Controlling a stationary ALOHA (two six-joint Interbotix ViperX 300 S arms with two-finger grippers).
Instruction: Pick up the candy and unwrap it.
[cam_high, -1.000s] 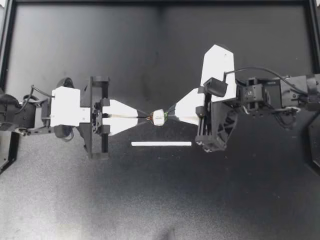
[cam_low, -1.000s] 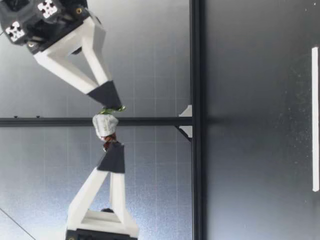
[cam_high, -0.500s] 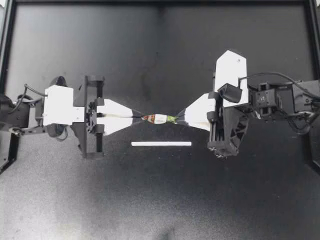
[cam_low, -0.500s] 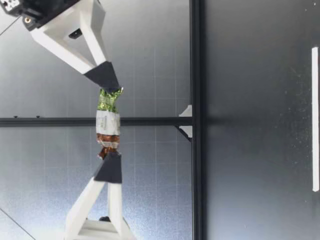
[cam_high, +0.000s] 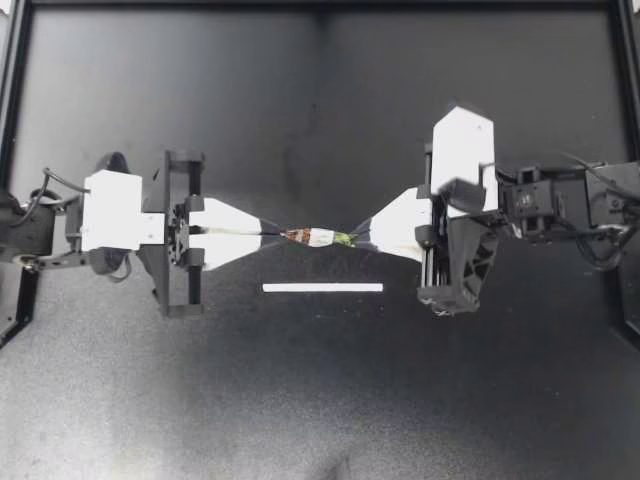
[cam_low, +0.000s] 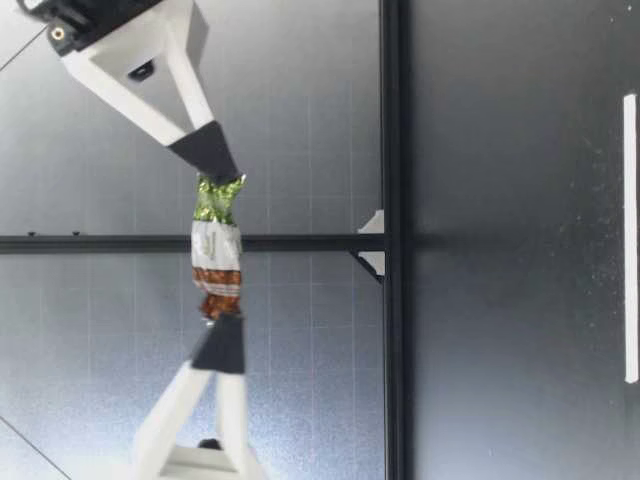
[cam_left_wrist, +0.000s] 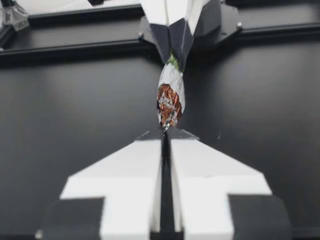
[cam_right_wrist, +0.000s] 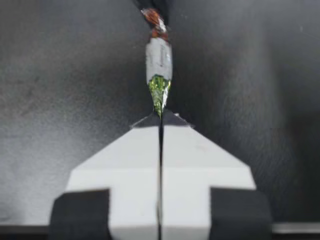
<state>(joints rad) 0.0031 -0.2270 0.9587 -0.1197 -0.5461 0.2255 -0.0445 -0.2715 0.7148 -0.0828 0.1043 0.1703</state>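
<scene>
The candy (cam_high: 319, 237) hangs in the air between both grippers, stretched out lengthwise above the table. Its wrapper is silver in the middle, brown-red at one end and green at the other. My left gripper (cam_high: 276, 235) is shut on the brown-red wrapper end. My right gripper (cam_high: 357, 238) is shut on the green end. In the low view the candy (cam_low: 217, 262) is held well above the table between my left gripper (cam_low: 218, 322) and my right gripper (cam_low: 222, 176). The left wrist view shows the candy (cam_left_wrist: 170, 97) ahead of my left gripper (cam_left_wrist: 166, 131). In the right wrist view the candy (cam_right_wrist: 159, 62) extends ahead of my right gripper (cam_right_wrist: 160, 114).
A white strip (cam_high: 323, 288) lies flat on the dark table just in front of the candy; it also shows as the white strip (cam_low: 630, 238) in the low view. A black frame rail (cam_low: 392, 240) borders the table.
Both grippers have pulled apart, left arm leftward and right arm rightward. The candy has gone from a bunched lump to a stretched wrapper with its twisted ends drawn out.
</scene>
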